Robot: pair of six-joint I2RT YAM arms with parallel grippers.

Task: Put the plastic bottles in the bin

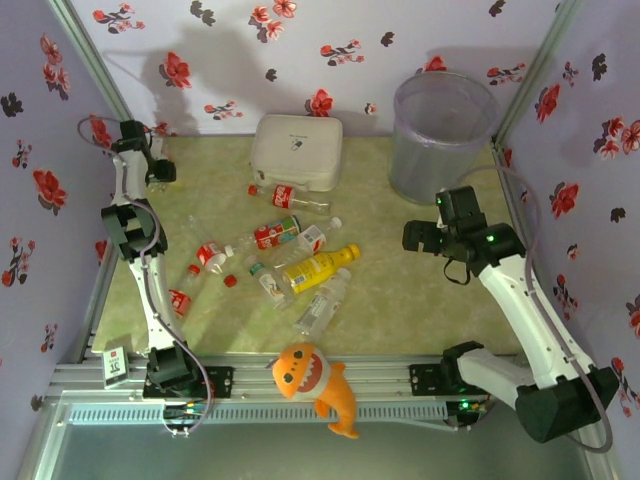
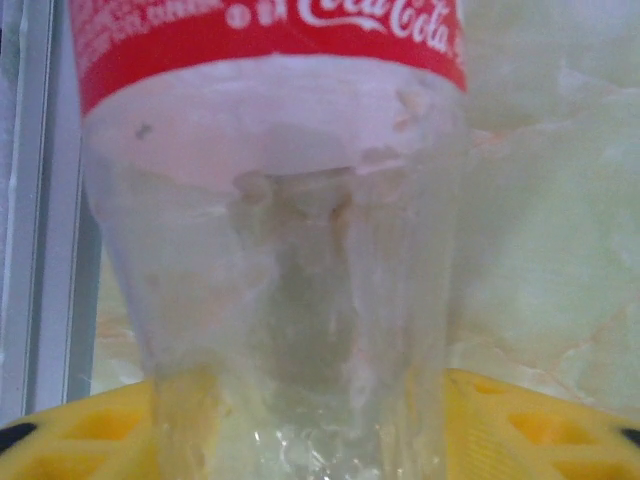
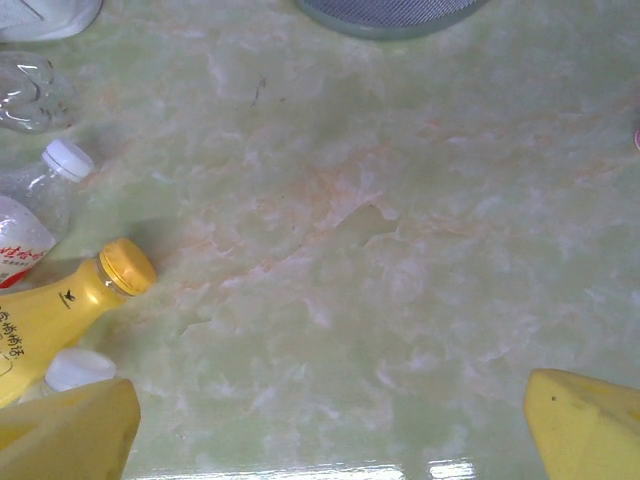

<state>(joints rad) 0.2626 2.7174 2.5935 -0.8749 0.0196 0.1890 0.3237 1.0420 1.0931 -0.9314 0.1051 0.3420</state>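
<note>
**Left pincer** [image 1: 153, 168]
- Location: far left corner of the table [image 1: 400, 310], close to the flowered wall.
- State: closed on a clear cola bottle [image 2: 270, 250] with a red label. In the left wrist view its yellow fingers [image 2: 80, 435] flank the bottle's lower body on both sides.

**Right pincer** [image 3: 325, 435]
- State: open, with the yellow fingertips wide apart and only bare table between them.
- Location: hangs over the right half of the table, near the bin and to the right of the loose bottles.

**Bin** [image 1: 440, 155]
- Location: upright in the far right corner, just beyond the right pincer.
- It stands well apart from the left pincer and the bottle it grips.

**Loose bottles, lying mid-table between the arms**
- A yellow bottle [image 1: 320, 267] is the nearest to the right pincer, with its cap end towards it.
- A clear bottle [image 1: 325, 302] lies just on the near side of the yellow one.
- A red-labelled bottle [image 1: 276, 233] and a white-capped bottle [image 1: 313, 238] lie side by side on its far side.
- A second cola bottle [image 1: 285, 196] lies just in front of the white box.
- A red-and-white bottle [image 1: 210, 255] and a small red bottle [image 1: 183, 298] lie nearer the left arm.

**Other things**
- A white box [image 1: 296, 150] sits at the far centre, on the line between the left pincer's corner and the bin.
- A loose red cap [image 1: 230, 281] lies among the bottles.
- An orange plush shark [image 1: 315, 385] lies on the near rail between the arm bases.
</note>
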